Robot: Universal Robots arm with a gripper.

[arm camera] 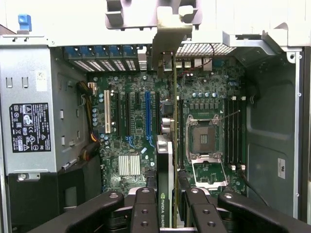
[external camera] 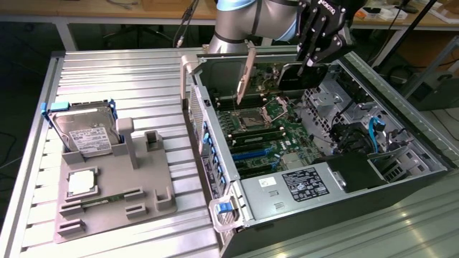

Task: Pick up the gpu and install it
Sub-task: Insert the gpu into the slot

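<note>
the gpu [external camera: 301,78] is above the open computer case [external camera: 287,215]. it is held on edge over the motherboard [external camera: 276,134], and its silver bracket [external camera: 246,75] hangs clear of the rear wall of the case. in the wrist view we see the gpu [arm camera: 166,160] edge-on, running down the middle of the case between the blue slot [arm camera: 147,114] and the cpu socket [arm camera: 204,138]. the gripper [external camera: 313,58] is closed on the gpu, with its fingers [arm camera: 145,208] pressed flat against the two faces of the card at the end away from the bracket. the card's lower edge has not yet met a slot. we judge the gpu to be light, thin and stiff, but fragile. its faces carry components and its edge connector is exposed, so the grip belongs on the flat faces or the shroud, never on the connector edge. clamp force should be moderate, because the smooth dark body could slip or twist between the pads. the arm reaches in over the case from its far long side, with the wrist pitched down so that the fingers point into the case and the card hangs roughly upright to the motherboard. outside the case, on its rear-wall side, a hard drive [external camera: 86,131] sits in a grey fixture [external camera: 115,199].
</note>
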